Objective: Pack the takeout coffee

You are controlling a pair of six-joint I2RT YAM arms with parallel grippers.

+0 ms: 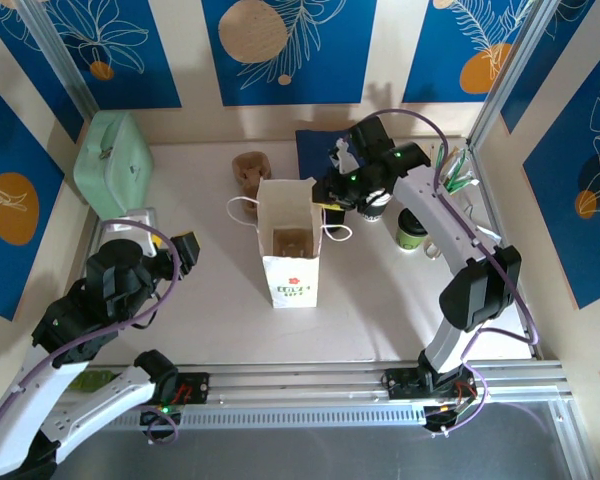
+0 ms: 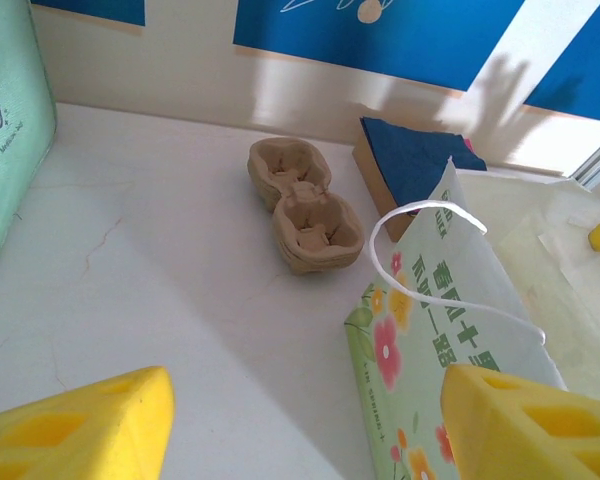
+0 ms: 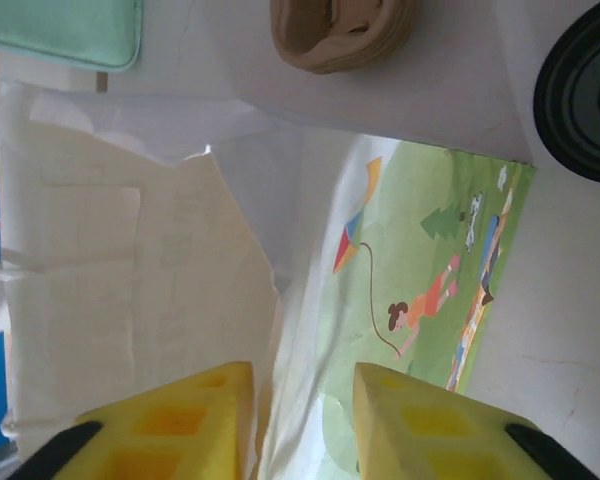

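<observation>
Pale tabletop (image 1: 210,300) bore a white paper bag (image 1: 290,272), its rim between the right gripper's (image 3: 302,420) slightly parted fingers (left gripper (image 2: 305,430) gaped wide), olive-green black-lidded paper cup (image 1: 411,235) nearby.

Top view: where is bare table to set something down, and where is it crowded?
Bare: the strip between the bag and the near rail; the patch between bag, left gripper and carrier. Crowded: back right, where the right gripper, coffee and blue pad cluster.
</observation>
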